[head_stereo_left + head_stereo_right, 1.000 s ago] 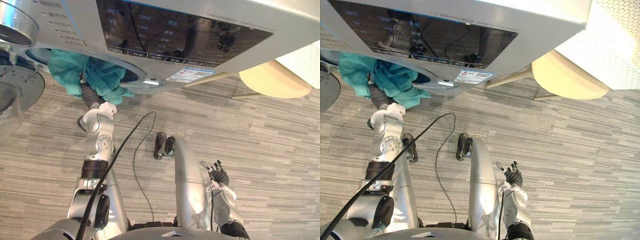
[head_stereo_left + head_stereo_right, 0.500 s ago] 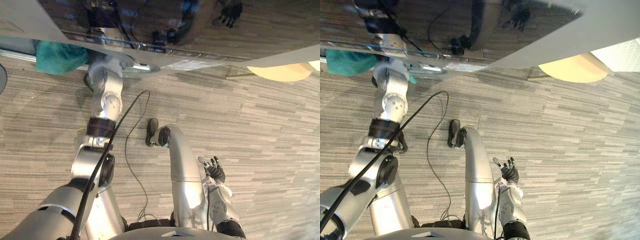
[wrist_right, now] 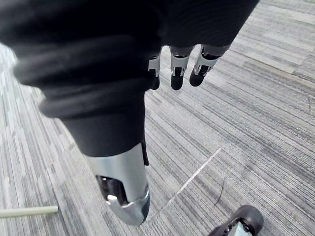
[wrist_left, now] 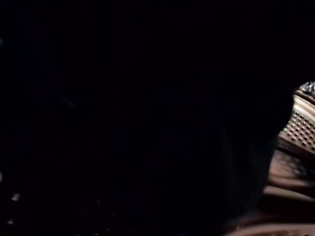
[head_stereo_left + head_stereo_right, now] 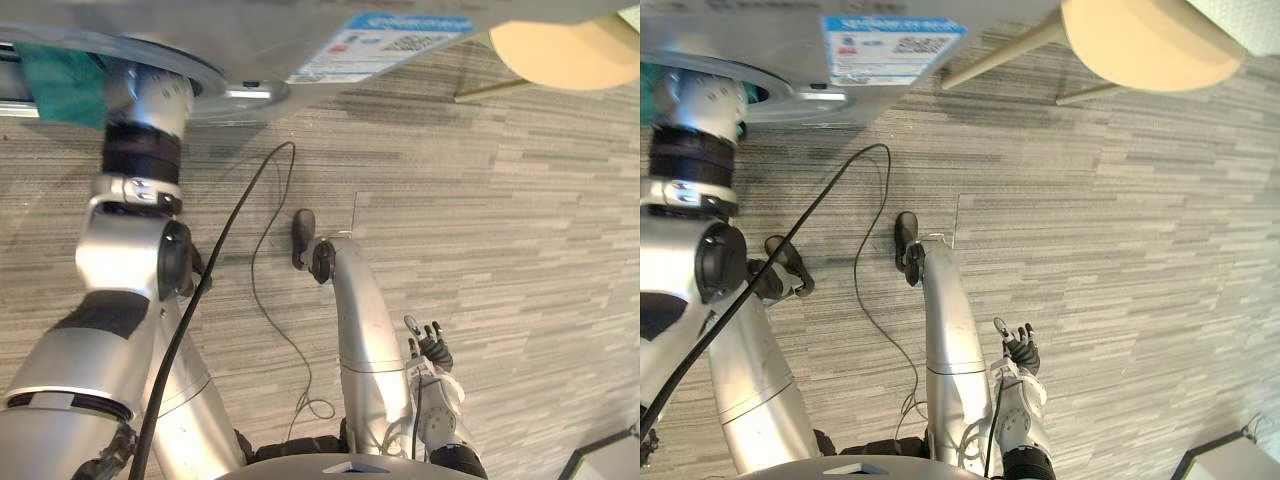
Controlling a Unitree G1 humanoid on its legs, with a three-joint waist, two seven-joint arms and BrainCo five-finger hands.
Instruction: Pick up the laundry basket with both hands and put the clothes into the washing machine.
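The silver washing machine stands along the top of the left eye view, its round opening at the upper left. My left arm goes straight into that opening, with the hand hidden inside. A teal cloth sticks out beside the arm at the opening's rim. The left wrist view is dark, apart from a strip of perforated drum wall. My right hand hangs low by my side over the carpet, open with straight fingers and holding nothing.
A round beige stool on thin legs stands on the grey striped carpet to the right of the machine. A dark-framed object pokes in at the lower right corner.
The camera has tipped forward and closer to the machine. My left arm has pushed deeper into the opening, and most of the teal cloth has gone in with it. The right hand has shifted sideways and turned a little.
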